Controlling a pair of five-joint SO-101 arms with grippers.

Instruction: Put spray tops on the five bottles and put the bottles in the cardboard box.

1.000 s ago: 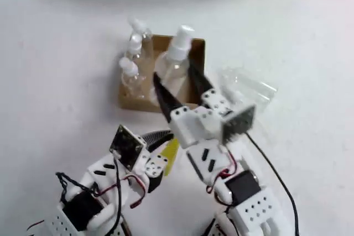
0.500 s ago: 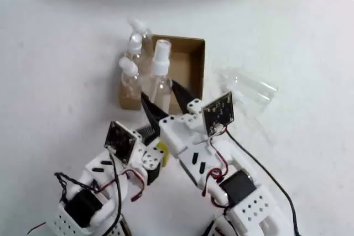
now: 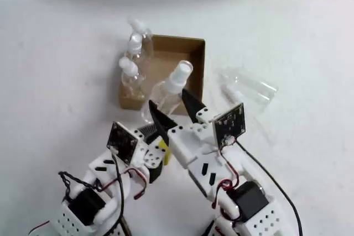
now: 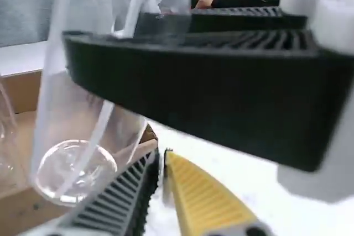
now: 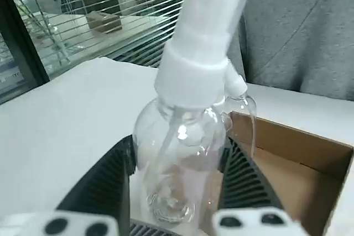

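Four bottles look capped so far. Three bottles [image 3: 133,53] stand along the left wall of the cardboard box [image 3: 178,39], apparently inside it. The fourth bottle [image 5: 180,158] is clamped in the right gripper [image 3: 167,99], with one black finger on each side of the lower body. It's tilted: the base is over the box's near wall and the spray top [image 3: 181,73] leans in over the box floor. Can't tell if the base touches cardboard.

The left gripper [image 4: 164,158] is closed on nothing, black and yellow fingers pressed together. It sits just outside the box's near wall, right beside the held bottle's base.

Something clear [image 3: 249,89] lies on the table [image 3: 287,37] off the box's right wall. Probably bottle five, but can't tell whether it has a top.

Handling, my read:
- It's thin clear plastic and empty, with only a dip tube inside, so very light.
- The walls will likely flex under squeeze, and the surface is smooth, so it can pivot between flat fingers. The tilt fits that.
- The white top makes it top-heavy, so it will tip easily if set down off-vertical or against the neighbours.
- Best hold is the cylindrical body, mid to low, fingers square across the widest part with moderate force.
- Avoid the nozzle and collar, since pressure there could loosen the top.
- Get it upright over bare box floor right of the three before letting go.
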